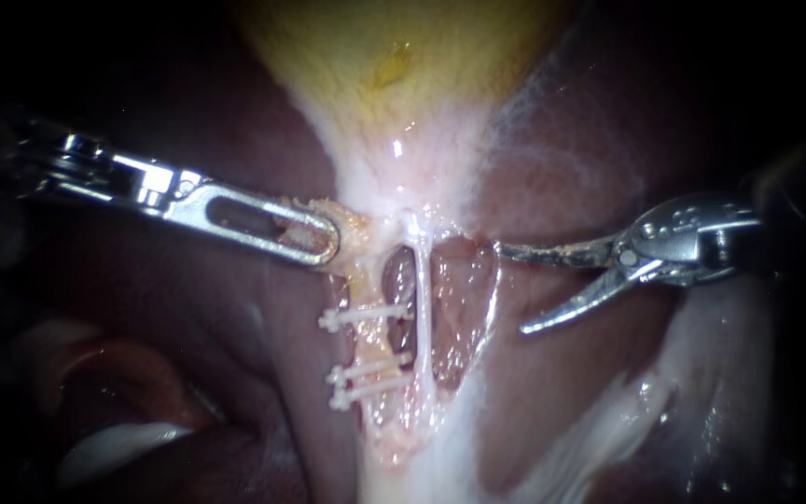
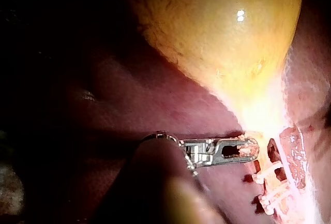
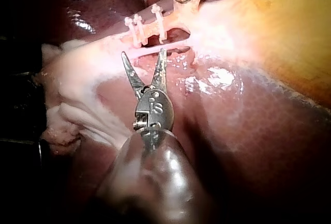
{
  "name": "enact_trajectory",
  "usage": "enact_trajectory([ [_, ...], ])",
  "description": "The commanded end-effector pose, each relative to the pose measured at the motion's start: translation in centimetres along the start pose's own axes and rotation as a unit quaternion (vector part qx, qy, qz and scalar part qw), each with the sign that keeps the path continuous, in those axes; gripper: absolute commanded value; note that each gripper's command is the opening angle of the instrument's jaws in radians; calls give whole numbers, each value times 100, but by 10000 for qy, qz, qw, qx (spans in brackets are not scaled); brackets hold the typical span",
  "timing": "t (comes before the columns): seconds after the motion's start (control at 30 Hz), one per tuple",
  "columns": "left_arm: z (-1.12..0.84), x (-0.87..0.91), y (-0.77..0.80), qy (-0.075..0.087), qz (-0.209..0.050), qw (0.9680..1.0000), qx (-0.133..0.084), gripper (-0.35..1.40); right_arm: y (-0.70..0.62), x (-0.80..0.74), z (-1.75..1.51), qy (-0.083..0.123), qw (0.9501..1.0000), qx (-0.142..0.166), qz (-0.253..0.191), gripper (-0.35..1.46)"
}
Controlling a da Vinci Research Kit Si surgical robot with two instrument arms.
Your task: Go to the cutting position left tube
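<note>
Pale and clipped, the left tube lies ahead of the right instrument, whose jaws are wide open and empty. Between them the thin right tube is stretched, so it could be nicked if the jaws are advanced straight. 2 gaps are left among the 3 clips. Beyond, the gallbladder is gripped by the left instrument, jaws closed on it.

Instruments: two, left instrument and right instrument.
Tubes: two, side by side, left tube and right tube.
Clips: three, white, all on left tube; upper clip alone, middle clip and lower clip close together. Right tube: no clips.
Gallbladder: one.
Liver: one.
</note>
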Motion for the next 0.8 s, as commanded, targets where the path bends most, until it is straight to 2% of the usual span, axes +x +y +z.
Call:
enact_trajectory([
  [0.03,-2,0,-1,3,0,10000,3,-35,0,0,0,-1,10000,2,0,141],
  [0.23,-17,-1,-12,10,-81,9999,71,-35,0,0,0,-1,10000,2,-1,141],
  [0.37,-37,-6,-31,-5,-128,9998,167,-35,0,0,0,-1,10000,2,-1,141],
  [0.5,-51,-10,-44,-63,-163,9997,189,-35,0,0,1,-1,10000,1,0,141],
  [0.8,-55,-9,-45,-69,-165,9997,185,-35,-2,-1,12,-7,10000,-9,-14,141],
])
